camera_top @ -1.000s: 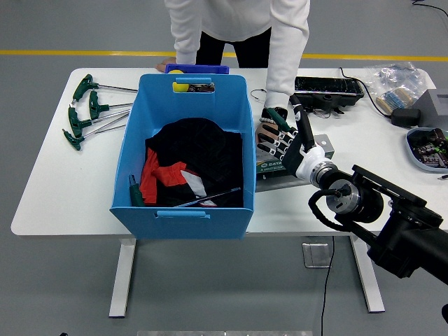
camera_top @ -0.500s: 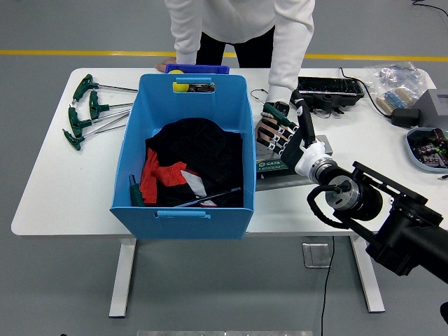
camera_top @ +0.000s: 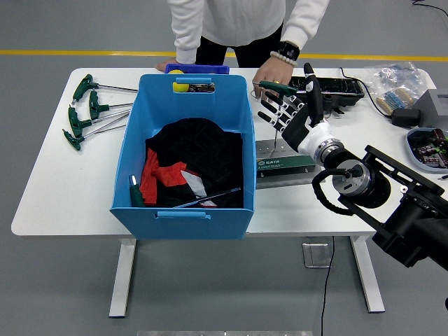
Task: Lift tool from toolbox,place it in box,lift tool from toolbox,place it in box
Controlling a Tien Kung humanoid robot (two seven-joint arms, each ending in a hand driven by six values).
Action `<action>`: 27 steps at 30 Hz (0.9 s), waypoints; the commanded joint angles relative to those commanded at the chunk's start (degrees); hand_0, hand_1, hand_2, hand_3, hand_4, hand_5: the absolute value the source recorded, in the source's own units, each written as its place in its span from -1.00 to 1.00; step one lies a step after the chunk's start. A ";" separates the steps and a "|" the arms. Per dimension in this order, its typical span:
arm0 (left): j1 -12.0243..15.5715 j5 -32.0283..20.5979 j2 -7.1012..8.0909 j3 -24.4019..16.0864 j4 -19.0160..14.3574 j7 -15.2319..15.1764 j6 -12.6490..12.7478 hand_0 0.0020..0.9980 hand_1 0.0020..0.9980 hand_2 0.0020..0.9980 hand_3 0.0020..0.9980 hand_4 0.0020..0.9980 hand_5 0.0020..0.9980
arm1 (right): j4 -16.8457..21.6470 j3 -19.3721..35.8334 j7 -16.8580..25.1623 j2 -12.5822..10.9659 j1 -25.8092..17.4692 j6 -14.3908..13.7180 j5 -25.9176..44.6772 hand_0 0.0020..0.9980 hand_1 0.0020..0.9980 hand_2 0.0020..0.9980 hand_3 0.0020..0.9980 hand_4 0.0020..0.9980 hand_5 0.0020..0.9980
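Nearest, the blue box [camera_top: 183, 210] stood left of the green toolbox [camera_top: 285, 166]. Above the toolbox, the right hand [camera_top: 290, 115] gripped a green-handled T-wrench [camera_top: 278, 87], a person's hand [camera_top: 271, 72] touching it. Lift apparently done; next, carry leftward over the box.

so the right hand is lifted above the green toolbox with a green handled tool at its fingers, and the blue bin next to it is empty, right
Not quite: the blue bin is not empty. The head view shows black and red cloth in it, plus a green-handled tool at its left wall. The rest holds: the right hand is raised above the green toolbox with a green-handled T-wrench at its fingers.
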 joint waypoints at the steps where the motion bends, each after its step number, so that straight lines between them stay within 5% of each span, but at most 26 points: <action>1: 0.04 -0.14 -0.02 0.06 0.01 -0.06 0.01 0.60 0.56 0.60 0.62 0.26 1.00 | 0.57 0.27 0.10 -0.10 0.01 -0.10 0.14 0.40 0.33 0.49 0.54 1.00 0.78; 15: 0.50 -0.19 -0.11 -0.08 0.11 -0.02 0.04 0.60 0.56 0.60 0.62 0.26 1.00 | 4.91 1.32 0.64 -0.69 0.48 -1.08 0.77 0.41 0.33 0.48 0.53 1.00 0.75; 27: 0.66 -0.35 -0.05 -0.04 0.11 -0.12 0.02 0.60 0.56 0.60 0.62 0.25 1.00 | 15.24 -3.92 0.19 -0.83 1.31 -1.98 -2.09 0.41 0.34 0.48 0.53 1.00 0.73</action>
